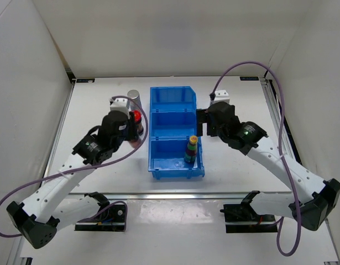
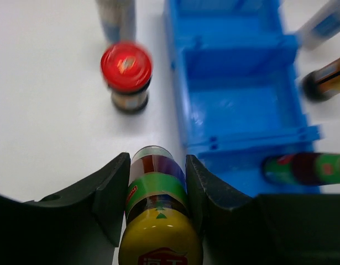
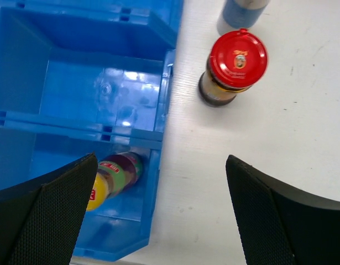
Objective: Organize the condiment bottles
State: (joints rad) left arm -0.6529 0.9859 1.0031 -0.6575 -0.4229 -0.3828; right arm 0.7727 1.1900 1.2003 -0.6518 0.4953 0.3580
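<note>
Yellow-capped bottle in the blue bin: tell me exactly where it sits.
In the top view, the yellow-capped bottle is in the compartment at the near end of the blue bin, close to that compartment's right wall.

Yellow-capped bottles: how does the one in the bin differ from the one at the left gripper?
The bin bottle stands in the bin's nearest compartment; the held bottle is outside it, on its left side. The bin bottle is free of any gripper; the held bottle is clamped in the left gripper. Both have a yellow cap and a red-and-green label.
</note>
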